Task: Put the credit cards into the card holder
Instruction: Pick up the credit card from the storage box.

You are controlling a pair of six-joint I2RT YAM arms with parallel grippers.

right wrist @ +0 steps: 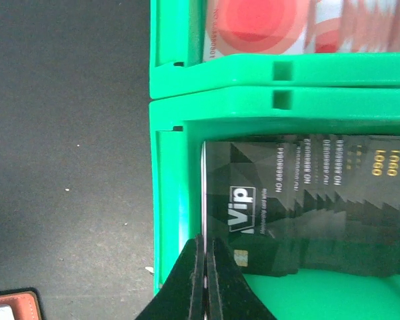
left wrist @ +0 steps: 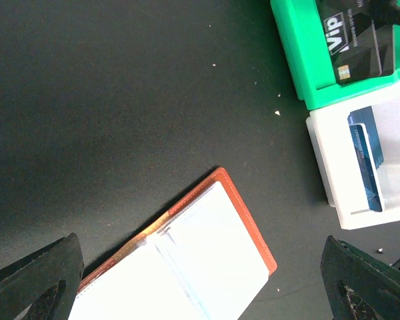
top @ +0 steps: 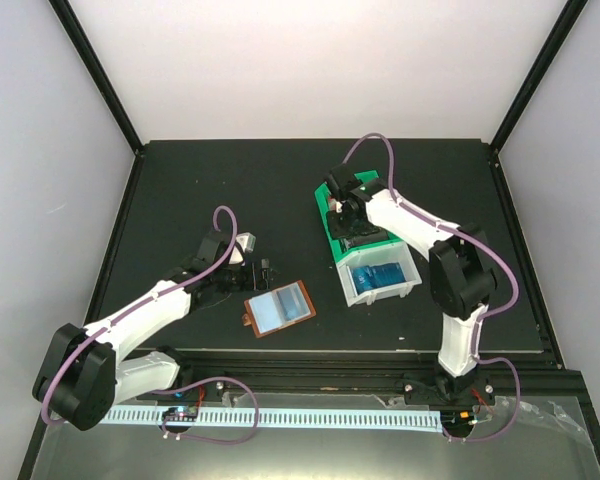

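Reaching forward with the right arm, wrist pitched down into green tray (right wrist: pixel 173 167); right tool (right wrist: pixel 205 267) narrowed to a sliver, pinching the edge of the front dark VIP card (right wrist: pixel 253 213). Holding left arm low and bent, left tool (top: pixel 260 270) spread wide just above open card holder (top: pixel 279 309), flat on surface (top: pixel 200 190). Seeing blue cards (top: pixel 380 277) upright in adjoining white bin (top: pixel 352 290).

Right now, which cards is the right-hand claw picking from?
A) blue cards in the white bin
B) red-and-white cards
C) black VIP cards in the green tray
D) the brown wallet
C: the right gripper is closed on the edge of a black VIP card in the green tray.
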